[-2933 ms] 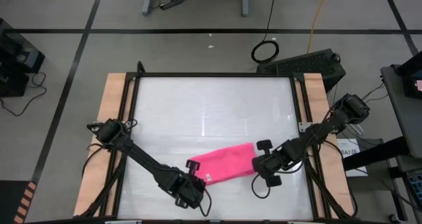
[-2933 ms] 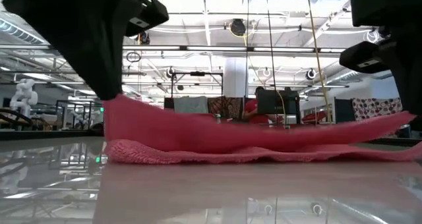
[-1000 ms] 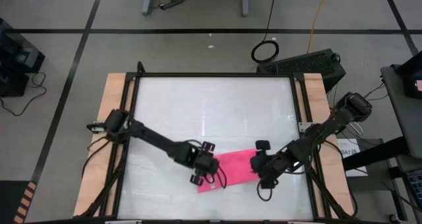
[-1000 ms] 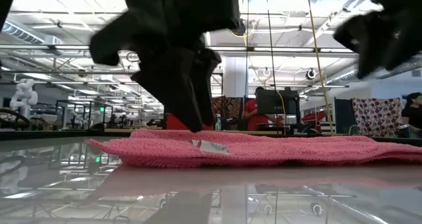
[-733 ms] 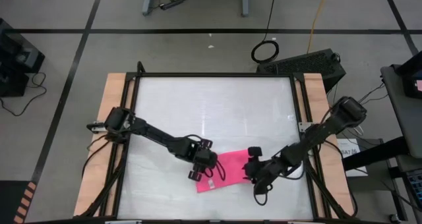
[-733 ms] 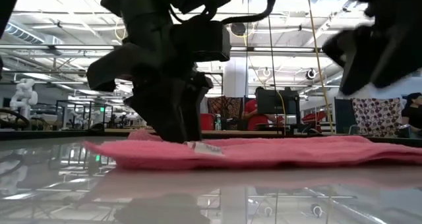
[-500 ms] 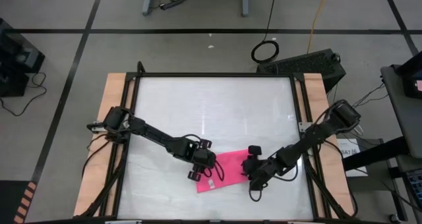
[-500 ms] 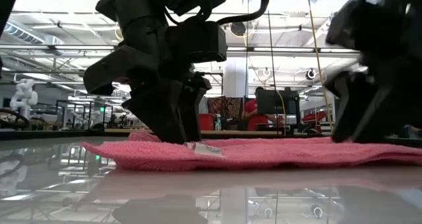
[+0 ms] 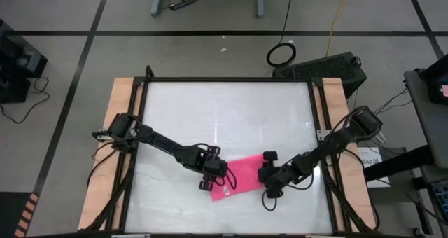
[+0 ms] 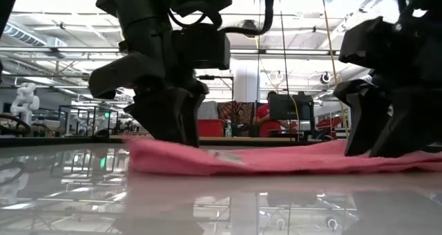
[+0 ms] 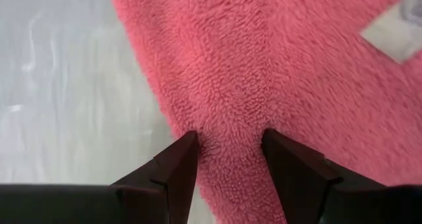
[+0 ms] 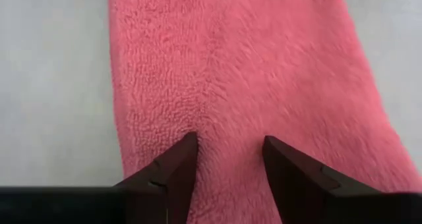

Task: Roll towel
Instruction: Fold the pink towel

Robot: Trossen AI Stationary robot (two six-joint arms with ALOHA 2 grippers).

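The bright pink towel [image 9: 241, 171] lies flat on the white table [image 9: 224, 112], near its front edge, with a white tag [image 9: 225, 191] at its near left corner. My left gripper [image 9: 217, 176] is down on the towel's left end, open. My right gripper [image 9: 267, 176] is down on its right end, also open. In the low view the left gripper [image 10: 169, 135] and the right gripper [image 10: 376, 142] stand upright over the two ends of the towel [image 10: 276, 160]. My left gripper has both open fingertips [image 11: 177, 166] set down on the towel's left end [image 11: 231, 128], coming from above. A low ridge of cloth runs between them. The towel stays flat on the table. My right gripper has both open fingertips [image 12: 175, 166] set down on the towel's right end [image 12: 227, 128], pointing down. Cloth fills the gap between them, and the towel lies flat on the table.
Wooden side rails [image 9: 119, 147] and a black frame border the table. Bare table surface stretches behind the towel toward the far edge. Beyond the table the low view shows a workshop with a person in red [image 10: 264, 114].
Both grippers have come down from above the towel onto its two ends. My right gripper has also gone toward the table's left edge. The towel's left end has been drawn in a little toward the right, so the towel shows shorter.
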